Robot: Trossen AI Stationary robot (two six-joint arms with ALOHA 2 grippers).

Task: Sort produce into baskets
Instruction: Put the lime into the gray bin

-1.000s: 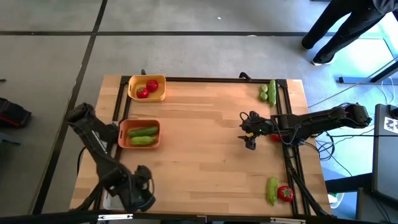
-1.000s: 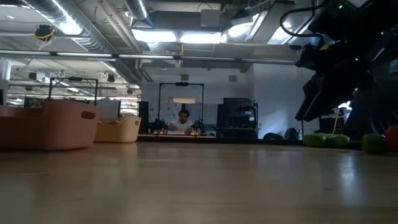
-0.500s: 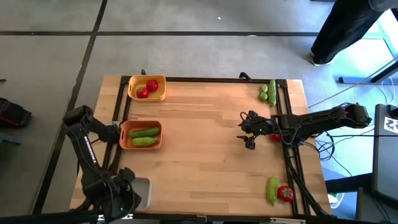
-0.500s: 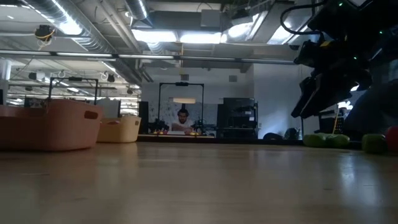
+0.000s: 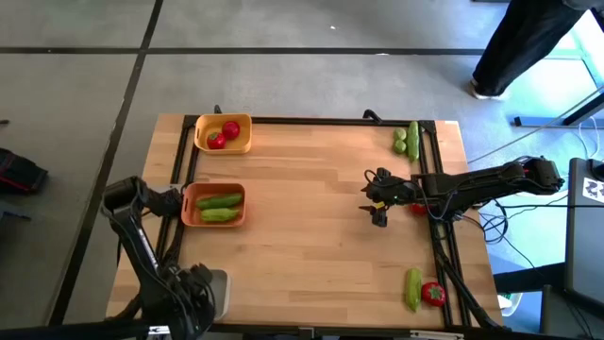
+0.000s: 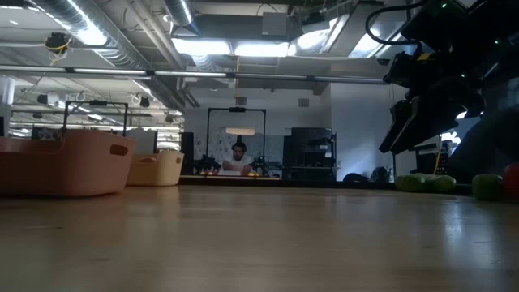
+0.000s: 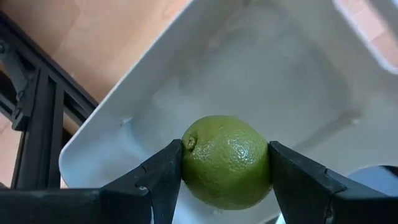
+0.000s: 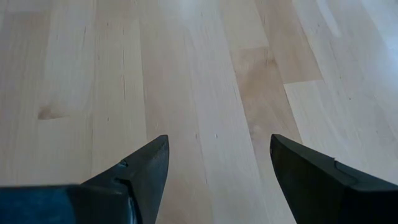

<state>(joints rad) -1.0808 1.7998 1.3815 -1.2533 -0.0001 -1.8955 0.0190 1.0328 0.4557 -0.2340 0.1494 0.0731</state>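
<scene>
I am carrying a lime [image 7: 226, 160] in my left end effector [image 7: 225, 171], its 2 fingers [image 7: 163, 177] pressing on either side of the fruit, and I am holding it over the hollow of the white-grey basket [image 7: 186, 81], which sits at the near left corner of the worktop [image 5: 311, 217] in the high view. So the step in hand, as I judge it, is the drop-off of this lime into the basket meant for limes. The next move is calling for me to lower a little so the fruit does not bounce, spread the fingers and let it settle inside the walls, then lift clear. My right end effector [image 5: 379, 200] is hovering over bare wood towards the right side of the worktop, its fingers [image 8: 134, 174] standing apart with nothing between them. The yellow basket [image 5: 224, 133] is holding 2 tomatoes [image 5: 224, 134] and the orange basket [image 5: 213, 204] is holding 2 cucumbers [image 5: 218, 207]. Unsorted produce is waiting along the right edge: a cucumber with 2 limes beside it at the far corner [image 5: 408, 139], and a cucumber [image 5: 412, 288] touching a tomato [image 5: 433, 294] at the near corner. A red piece also seems to lie by the right arm, but I cannot make it out.
</scene>
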